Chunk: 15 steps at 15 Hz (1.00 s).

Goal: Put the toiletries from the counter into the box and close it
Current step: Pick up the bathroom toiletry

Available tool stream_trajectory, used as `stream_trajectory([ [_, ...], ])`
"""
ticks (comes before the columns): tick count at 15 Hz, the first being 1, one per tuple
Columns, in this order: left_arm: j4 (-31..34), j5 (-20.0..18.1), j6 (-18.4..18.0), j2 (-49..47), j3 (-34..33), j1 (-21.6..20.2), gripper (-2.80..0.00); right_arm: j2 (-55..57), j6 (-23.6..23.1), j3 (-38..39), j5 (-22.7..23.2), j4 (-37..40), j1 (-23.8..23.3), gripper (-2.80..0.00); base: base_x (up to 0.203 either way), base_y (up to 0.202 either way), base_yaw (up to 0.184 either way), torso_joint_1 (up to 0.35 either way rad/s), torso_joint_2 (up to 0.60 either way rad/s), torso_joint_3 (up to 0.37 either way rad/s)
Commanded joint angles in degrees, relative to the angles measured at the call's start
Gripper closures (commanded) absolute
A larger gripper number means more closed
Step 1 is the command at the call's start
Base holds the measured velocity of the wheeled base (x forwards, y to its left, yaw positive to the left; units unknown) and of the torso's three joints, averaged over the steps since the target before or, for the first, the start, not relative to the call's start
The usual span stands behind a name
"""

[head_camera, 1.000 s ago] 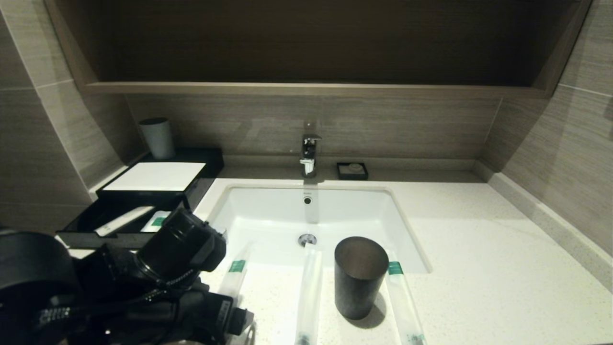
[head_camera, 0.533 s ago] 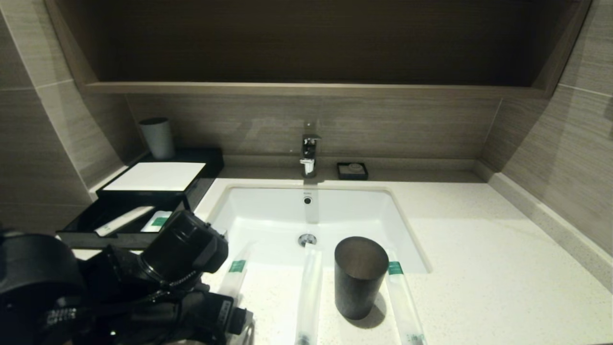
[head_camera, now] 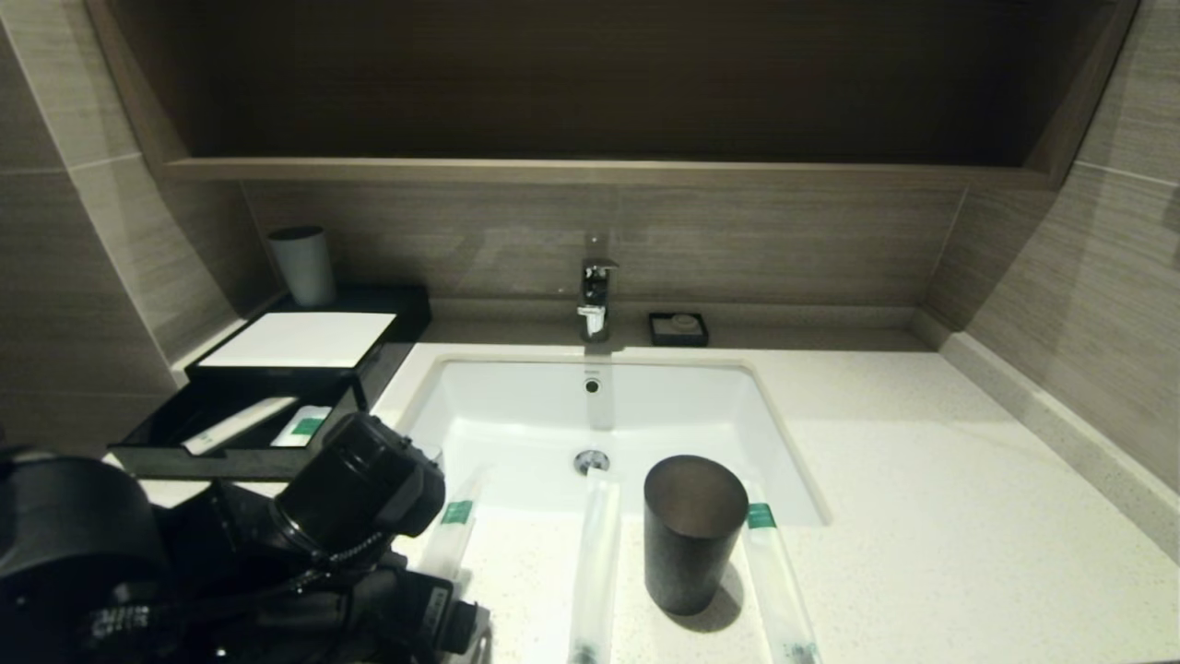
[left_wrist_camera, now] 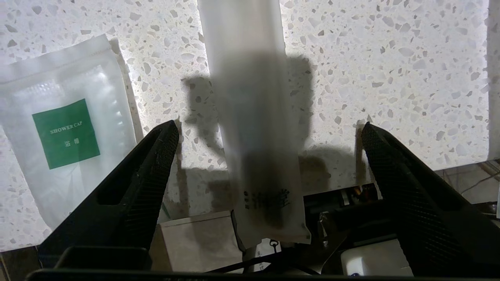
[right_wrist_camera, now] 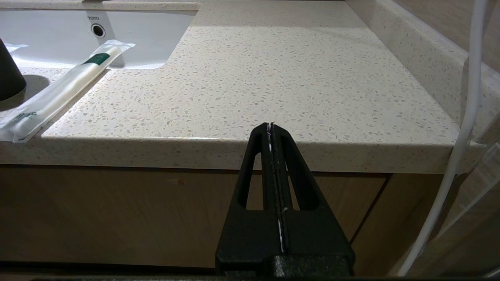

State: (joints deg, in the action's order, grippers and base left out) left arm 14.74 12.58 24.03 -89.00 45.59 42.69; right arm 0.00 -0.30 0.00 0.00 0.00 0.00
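My left gripper is open and empty, its jaws spread on either side of the near end of a long translucent sachet, which overhangs the counter's front edge. This is the leftmost long sachet in the head view. A flat sachet with a green "shower cap" label lies beside it, hidden under my left arm in the head view. Two more long sachets flank a dark cup. The black box stands at the back left with its drawer open. My right gripper is shut and parked below the counter edge.
The open drawer holds a long sachet and a flat green-labelled one. The white sink basin and tap are in the middle. A soap dish sits behind, and a pale cup on the box.
My left arm has barely moved. The sachets, cup and box have not moved.
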Motion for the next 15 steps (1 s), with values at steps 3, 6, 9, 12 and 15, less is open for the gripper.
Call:
stream_trajectory([
  [3, 0.08, 0.60, 0.23, -0.29, -0.15, 0.11, -2.80, 0.00, -0.05, 0.00, 0.00, 0.00, 0.00, 0.00, 0.000, 0.000, 0.000, 0.000, 0.00, 0.000],
  [6, 0.03, 0.60, 0.23, -0.34, -0.15, 0.11, -2.80, 0.00, -0.05, 0.00, 0.00, 0.00, 0.05, 0.00, 0.000, 0.000, 0.000, 0.000, 0.00, 0.000],
  [9, 0.03, 0.69, 0.23, -0.38, -0.15, 0.11, -2.80, 0.00, -0.05, 0.00, 0.00, 0.00, 0.00, 0.00, 0.000, 0.000, 0.000, 0.000, 0.00, 0.000],
  [12, 0.03, 0.77, 0.21, -0.37, -0.24, 0.11, -2.80, 0.00, -0.05, 0.00, 0.00, 0.00, 0.00, 0.00, 0.000, 0.000, 0.000, 0.000, 0.00, 0.000],
  [15, 0.03, 0.78, 0.15, -0.38, -0.33, 0.11, -1.47, 0.00, -0.05, 0.00, 0.00, 0.00, 0.00, 0.00, 0.000, 0.000, 0.000, 0.000, 0.00, 0.000],
])
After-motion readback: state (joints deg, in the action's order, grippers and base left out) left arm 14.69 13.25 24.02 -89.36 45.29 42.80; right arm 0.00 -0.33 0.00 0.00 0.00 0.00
